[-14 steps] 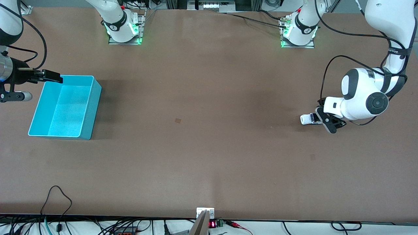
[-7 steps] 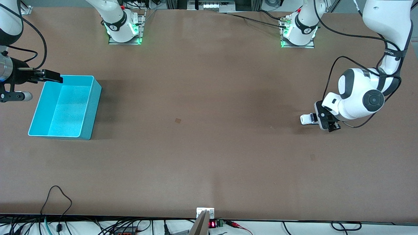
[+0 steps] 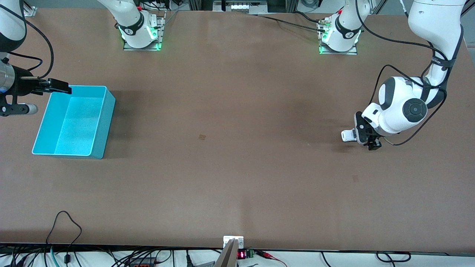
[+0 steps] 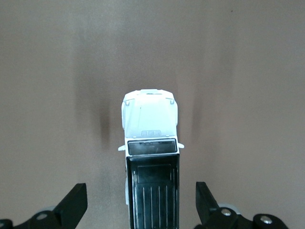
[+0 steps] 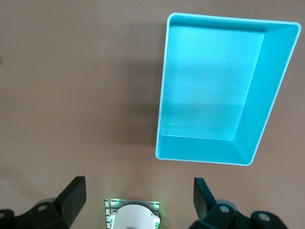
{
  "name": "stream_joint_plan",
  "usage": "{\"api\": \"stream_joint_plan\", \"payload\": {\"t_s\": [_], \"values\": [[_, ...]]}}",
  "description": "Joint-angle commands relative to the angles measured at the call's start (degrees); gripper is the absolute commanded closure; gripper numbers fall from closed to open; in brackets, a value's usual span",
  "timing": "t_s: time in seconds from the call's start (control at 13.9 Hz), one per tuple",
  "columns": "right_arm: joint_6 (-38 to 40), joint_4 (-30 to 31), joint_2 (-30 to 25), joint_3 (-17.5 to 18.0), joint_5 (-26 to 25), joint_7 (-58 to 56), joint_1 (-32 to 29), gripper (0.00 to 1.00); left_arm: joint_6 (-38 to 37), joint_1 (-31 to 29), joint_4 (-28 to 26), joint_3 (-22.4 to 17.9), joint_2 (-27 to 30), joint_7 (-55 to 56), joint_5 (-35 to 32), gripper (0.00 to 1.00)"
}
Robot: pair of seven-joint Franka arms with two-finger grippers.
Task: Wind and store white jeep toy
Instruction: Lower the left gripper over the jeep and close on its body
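The left gripper's (image 4: 141, 210) fingers (image 4: 74, 206) are standing spread, straddling the white jeep toy (image 4: 150, 152) on the table, its long axis running straight out between them. The right gripper (image 5: 138, 200) is waiting, spread too, by the cyan bin (image 3: 97, 128), well apart from the jeep.

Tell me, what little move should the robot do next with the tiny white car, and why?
Probably lower the left gripper a little more and then close on the white jeep toy. Its fingers are open, one on each side of the jeep with gaps showing, and the jeep sits on the table. The right gripper waits open beside the cyan bin.
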State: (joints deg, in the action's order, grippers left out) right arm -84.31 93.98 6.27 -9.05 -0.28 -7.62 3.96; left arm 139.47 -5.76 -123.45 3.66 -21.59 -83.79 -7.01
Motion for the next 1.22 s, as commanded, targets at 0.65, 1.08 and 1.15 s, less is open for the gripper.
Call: {"api": "stream_joint_plan", "payload": {"t_s": [0.65, 1.08, 1.15], "values": [[1.5, -1.2, 0.4, 0.0, 0.7, -1.3, -0.5, 0.00, 2.1, -1.9, -1.7, 0.8, -0.6, -3.0, -1.3, 0.03], [1.7, -1.2, 0.3, 0.0, 0.6, -1.3, -0.5, 0.00, 2.3, -1.9, -1.6, 0.8, -1.3, -3.0, -0.7, 0.08], [1.7, -1.2, 0.3, -0.1, 0.6, -1.3, -0.4, 0.00, 2.3, -1.9, -1.6, 0.8, -1.4, -3.0, -0.7, 0.09]]}}
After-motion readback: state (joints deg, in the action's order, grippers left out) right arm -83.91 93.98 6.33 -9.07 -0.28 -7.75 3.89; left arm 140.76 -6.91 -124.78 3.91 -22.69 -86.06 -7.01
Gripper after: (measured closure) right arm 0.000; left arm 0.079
